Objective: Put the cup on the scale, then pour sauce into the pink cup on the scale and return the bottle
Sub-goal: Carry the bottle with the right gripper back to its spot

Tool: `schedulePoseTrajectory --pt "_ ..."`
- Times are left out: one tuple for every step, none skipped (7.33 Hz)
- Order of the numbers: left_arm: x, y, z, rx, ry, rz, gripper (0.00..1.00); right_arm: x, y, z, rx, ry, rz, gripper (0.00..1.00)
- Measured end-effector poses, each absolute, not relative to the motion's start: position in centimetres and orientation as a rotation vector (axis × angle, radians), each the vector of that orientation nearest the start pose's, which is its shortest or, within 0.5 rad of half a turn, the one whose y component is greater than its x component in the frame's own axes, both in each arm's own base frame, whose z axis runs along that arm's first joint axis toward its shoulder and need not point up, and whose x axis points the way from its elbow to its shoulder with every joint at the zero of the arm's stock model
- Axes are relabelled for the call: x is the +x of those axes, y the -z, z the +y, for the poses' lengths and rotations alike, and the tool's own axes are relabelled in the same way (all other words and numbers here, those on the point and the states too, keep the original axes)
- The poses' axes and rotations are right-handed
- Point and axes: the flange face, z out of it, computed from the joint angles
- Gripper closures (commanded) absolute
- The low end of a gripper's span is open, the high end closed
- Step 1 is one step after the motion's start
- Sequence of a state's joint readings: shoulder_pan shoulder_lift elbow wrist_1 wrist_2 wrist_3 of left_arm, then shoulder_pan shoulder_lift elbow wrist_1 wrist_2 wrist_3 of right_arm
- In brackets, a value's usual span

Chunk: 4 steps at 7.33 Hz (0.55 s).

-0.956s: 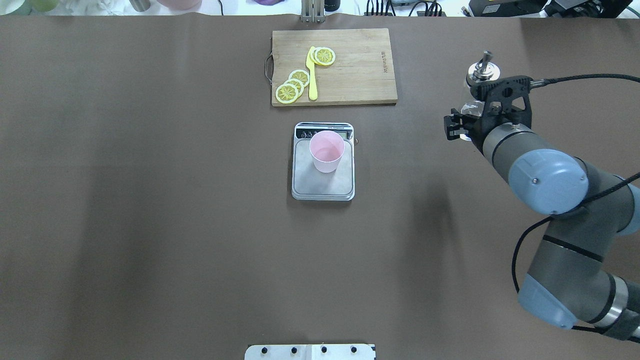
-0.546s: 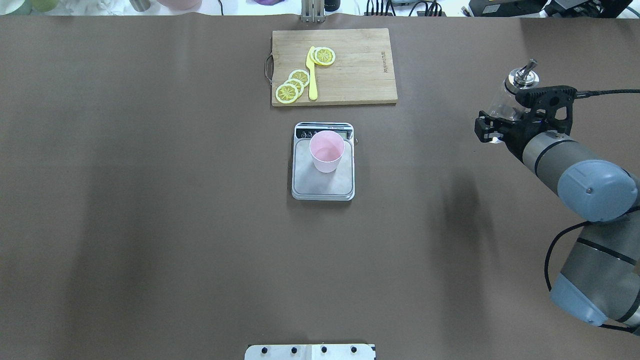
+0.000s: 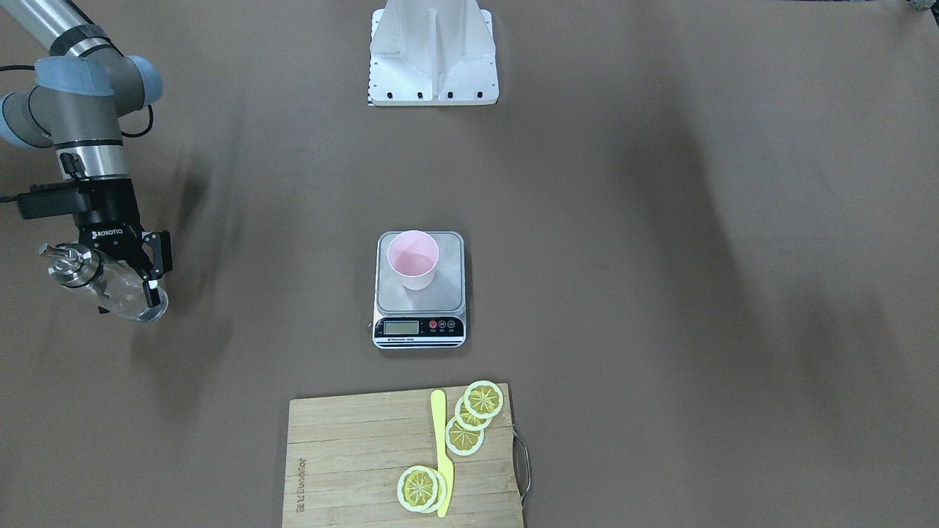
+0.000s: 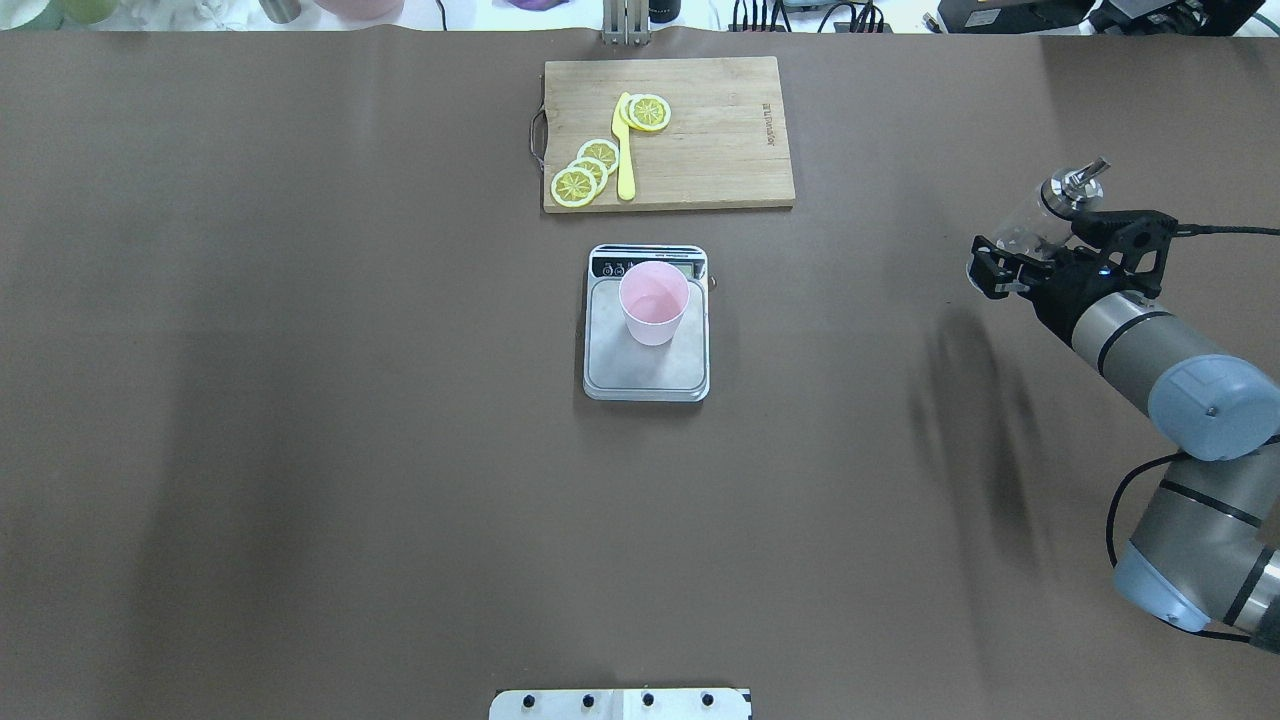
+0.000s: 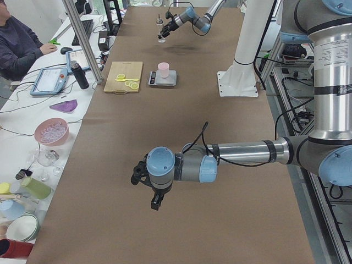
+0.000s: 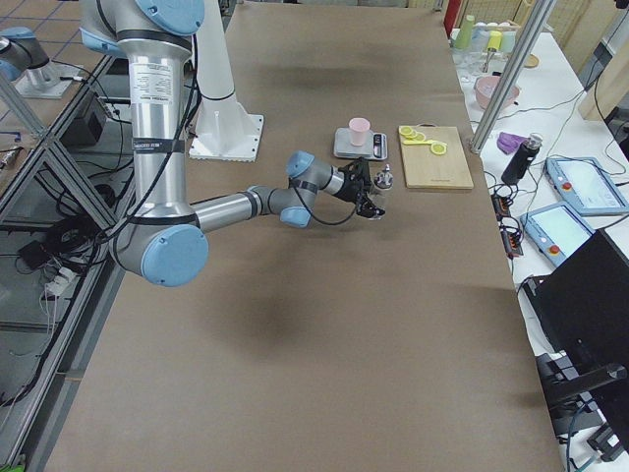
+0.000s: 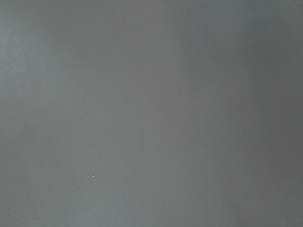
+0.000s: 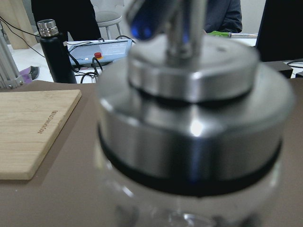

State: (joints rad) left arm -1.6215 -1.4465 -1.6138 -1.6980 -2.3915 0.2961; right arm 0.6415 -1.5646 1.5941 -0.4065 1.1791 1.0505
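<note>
**Fig.** Bottle held at the table's right end, far side; cup on scale at centre.

(a) Bottle (image 4: 1040, 215): small, clear glass, colourless contents; fill level can't be told. Shiny silver cap w/ a thin metal pourer spout. The right wrist view shows a black band betw. cap and glass (image 8: 189, 184). The bottle is tilted, spout pointing up and away from the robot in the overhead view. It is raised off the table (image 4: 300, 450), its shadow lying apart from it.

(b) Right claw (image 4: 1005, 262): fingers closed on the bottle's glass body, below the cap; seen also from the front (image 3: 139, 282).

(c) Left claw (image 5: 147, 179): high over the table at the opposite end, well apart from all items. Open or closed can't be told; its wrist view shows only blank table surface.

(d) Cup (image 4: 654, 302): pale pink, tapered, plain round rim, upright on the scale (image 4: 646, 380), toward its display end. Narrower than the steel platform. Whether it holds liquid can't be told.

(e) Wooden cutting board (image 4: 720, 150), beyond the scale, carries lemon slices (image 4: 648, 112) and a yellow knife (image 4: 625, 165).
</note>
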Motion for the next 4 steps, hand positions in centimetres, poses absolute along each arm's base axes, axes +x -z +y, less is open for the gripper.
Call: schedulePoseTrajectory --pt "-8.3 -67.9 -43.7 0.185 -0.250 0.803 0.02 -31.1 -53.5 -44.7 0.940 -0.345 -0.796 1.00" --pt "-8.3 -67.9 -43.7 0.186 -0.251 0.803 0.02 -31.0 -54.6 -44.7 0.942 -0.349 -0.785 1.00" --pt "-8.2 -67.9 -43.7 0.185 -0.252 0.803 0.02 -30.8 -55.3 -44.7 0.942 -0.350 -0.771 1.00" --pt "-8.2 -68.0 -43.7 0.184 -0.252 0.803 0.02 -30.5 -55.9 -44.5 0.937 -0.350 -0.756 1.00"
